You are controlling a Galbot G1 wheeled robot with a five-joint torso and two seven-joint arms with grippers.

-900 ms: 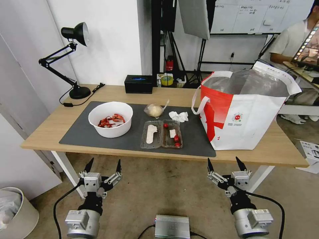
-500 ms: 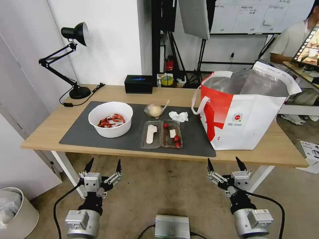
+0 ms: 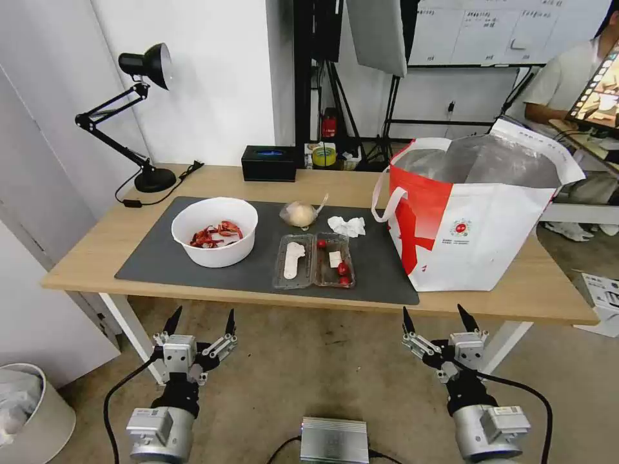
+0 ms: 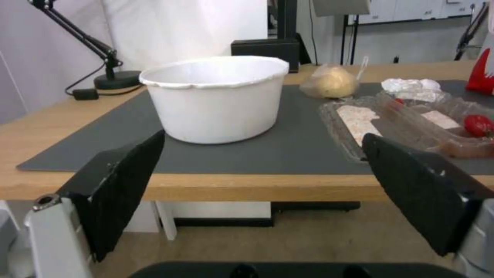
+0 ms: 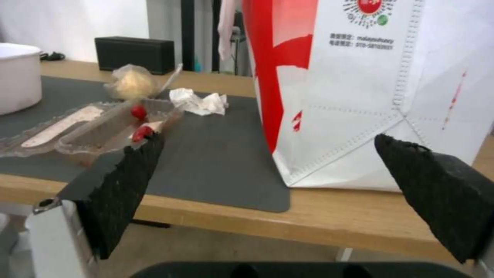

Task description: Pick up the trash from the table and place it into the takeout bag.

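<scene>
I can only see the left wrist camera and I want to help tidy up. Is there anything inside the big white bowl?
Observer: Yes. The head view shows that the white bowl holds red scraps.
Operator: Where's the bag for the trash? I just see a red bit.
Observer: The takeout bag stands at the right end of the table. Its top is open and the silver lining shows.
Operator: What's the other arm doing?
Observer: The right gripper is held level before the table's front edge, in front of the bag, with its jaws open.
</scene>
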